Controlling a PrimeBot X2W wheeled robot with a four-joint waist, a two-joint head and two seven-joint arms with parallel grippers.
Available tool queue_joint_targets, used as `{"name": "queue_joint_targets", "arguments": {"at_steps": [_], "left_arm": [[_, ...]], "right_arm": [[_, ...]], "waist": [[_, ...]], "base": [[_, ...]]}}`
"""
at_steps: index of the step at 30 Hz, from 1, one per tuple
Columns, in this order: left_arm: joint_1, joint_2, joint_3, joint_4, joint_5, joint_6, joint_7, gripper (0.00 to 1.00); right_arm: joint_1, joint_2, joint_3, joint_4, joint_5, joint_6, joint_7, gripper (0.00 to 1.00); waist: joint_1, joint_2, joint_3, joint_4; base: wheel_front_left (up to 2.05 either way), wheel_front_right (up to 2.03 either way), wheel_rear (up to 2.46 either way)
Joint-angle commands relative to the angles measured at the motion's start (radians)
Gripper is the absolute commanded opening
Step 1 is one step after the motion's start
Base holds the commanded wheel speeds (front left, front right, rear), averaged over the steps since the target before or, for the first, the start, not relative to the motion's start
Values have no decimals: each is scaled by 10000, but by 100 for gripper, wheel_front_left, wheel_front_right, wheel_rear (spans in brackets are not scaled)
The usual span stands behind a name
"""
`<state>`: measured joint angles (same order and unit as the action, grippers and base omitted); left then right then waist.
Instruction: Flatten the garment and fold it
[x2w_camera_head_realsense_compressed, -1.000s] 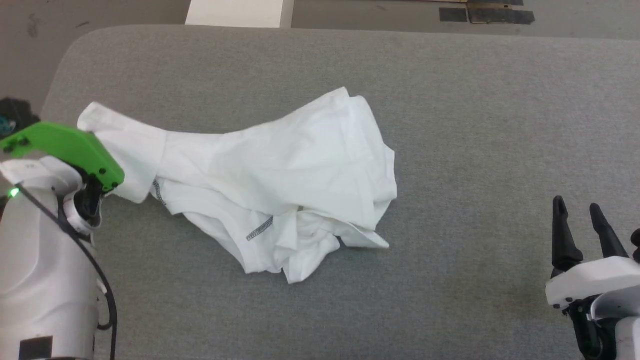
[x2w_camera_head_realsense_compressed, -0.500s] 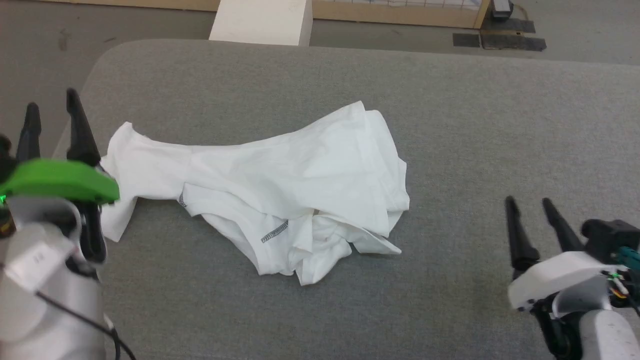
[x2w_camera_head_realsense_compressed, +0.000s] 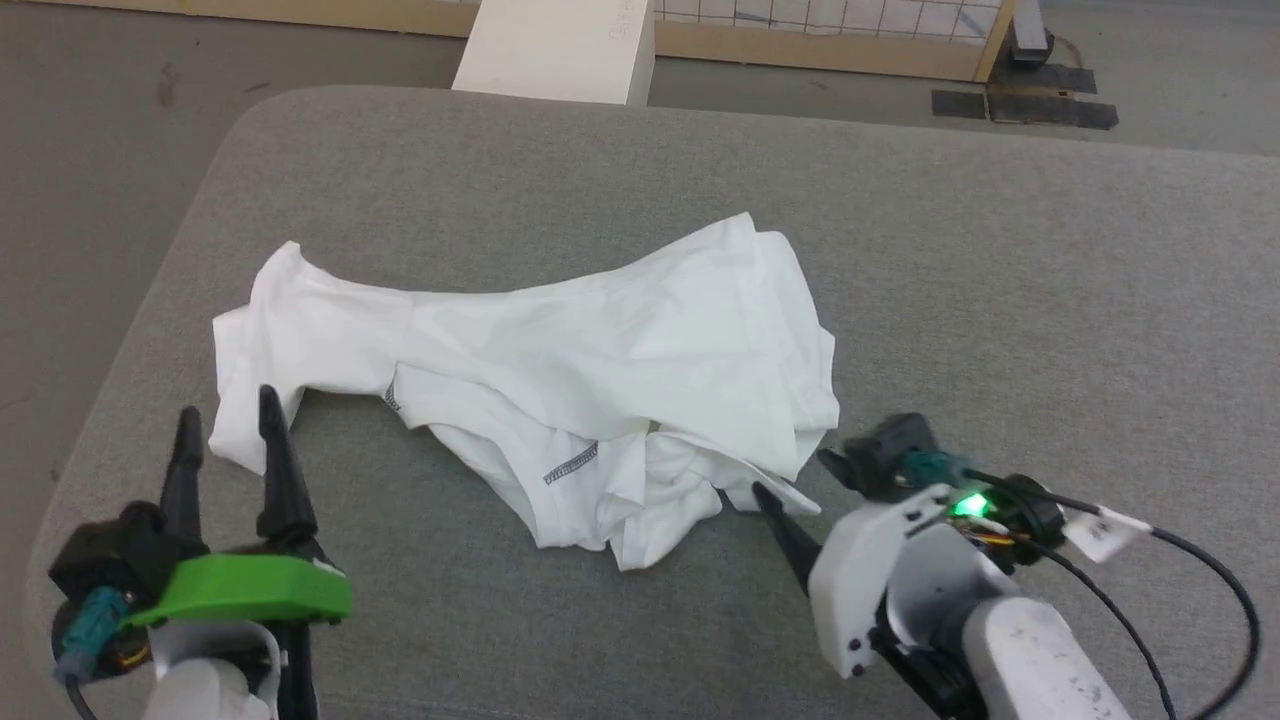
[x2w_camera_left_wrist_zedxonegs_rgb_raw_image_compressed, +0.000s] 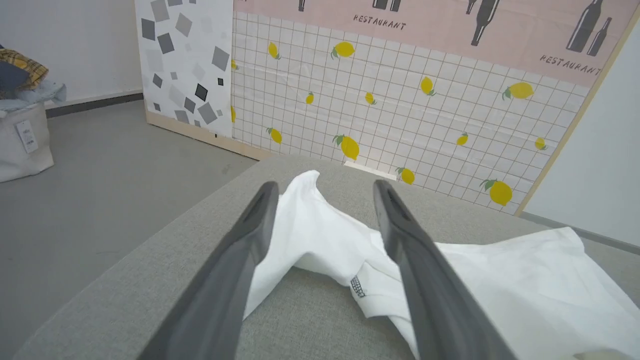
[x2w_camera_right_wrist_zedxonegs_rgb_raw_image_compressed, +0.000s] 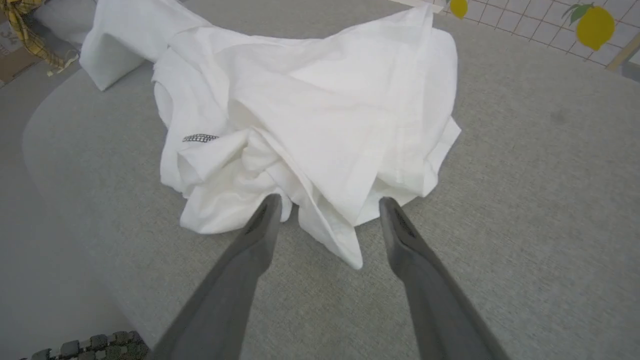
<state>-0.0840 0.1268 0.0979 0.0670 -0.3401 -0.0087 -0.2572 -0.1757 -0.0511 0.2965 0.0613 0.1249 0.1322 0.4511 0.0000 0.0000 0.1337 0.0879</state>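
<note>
The garment (x2w_camera_head_realsense_compressed: 560, 370) is a white T-shirt lying crumpled on the grey table (x2w_camera_head_realsense_compressed: 1000, 250), with dark zigzag stitching showing near its front. My left gripper (x2w_camera_head_realsense_compressed: 228, 425) stands open at the near left, fingertips at the garment's left end with nothing gripped. From the left wrist, the left gripper (x2w_camera_left_wrist_zedxonegs_rgb_raw_image_compressed: 325, 186) frames that raised end of the garment (x2w_camera_left_wrist_zedxonegs_rgb_raw_image_compressed: 320, 235). My right gripper (x2w_camera_head_realsense_compressed: 790, 472) is open at the garment's near right corner. In the right wrist view, the right gripper (x2w_camera_right_wrist_zedxonegs_rgb_raw_image_compressed: 330, 201) straddles a pointed fold of the garment (x2w_camera_right_wrist_zedxonegs_rgb_raw_image_compressed: 310, 100) without closing on it.
A rigid white box (x2w_camera_head_realsense_compressed: 560, 50) stands on the floor past the table's far edge. A lemon-patterned wall panel (x2w_camera_left_wrist_zedxonegs_rgb_raw_image_compressed: 400, 115) rises behind it. The table's rounded left edge (x2w_camera_head_realsense_compressed: 130, 330) drops to the floor close by my left gripper. A white bag of clothes (x2w_camera_left_wrist_zedxonegs_rgb_raw_image_compressed: 20, 135) sits far left.
My left gripper let go of the garment's left end, opened and drew back to the near edge. My right gripper moved left to the garment's near corner. The head camera also shifted.
</note>
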Motion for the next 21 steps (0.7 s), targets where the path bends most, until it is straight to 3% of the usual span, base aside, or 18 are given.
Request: {"name": "queue_joint_targets", "arguments": {"at_steps": [1,6,12,13,14,15,21], "left_arm": [[239,-117,19,-55,89,-84,-42,100],[484,-442,-58,12,270,-288,-44,100],[384,-609,-18,41,334,-409,-44,100],[367,-629,2,53,346,-424,-44,100],[358,-644,22,63,353,-438,-44,100],[344,-660,54,63,361,-451,-44,100],[388,-720,170,77,391,-476,-45,100]], "right_arm": [[-261,-38,174,89,-89,-15,259,100],[-1082,-25,827,1011,-257,-15,1039,100],[-1559,-7,1112,2181,-196,-15,1149,100],[-1609,-4,1114,2353,-136,-15,1148,84],[-1662,-2,1125,2447,-115,-15,1085,36],[-1720,-1,1119,2523,-90,-15,953,0],[-1854,-98,929,2498,239,-15,460,0]], "waist": [[0,0,52,16],[0,0,294,122],[0,0,515,268],[0,0,522,283],[0,0,525,291],[0,0,531,298],[0,0,388,200]], "base": [[0,0,0],[0,0,0],[0,0,0],[0,0,0],[0,0,0],[0,0,0],[0,0,0]]}}
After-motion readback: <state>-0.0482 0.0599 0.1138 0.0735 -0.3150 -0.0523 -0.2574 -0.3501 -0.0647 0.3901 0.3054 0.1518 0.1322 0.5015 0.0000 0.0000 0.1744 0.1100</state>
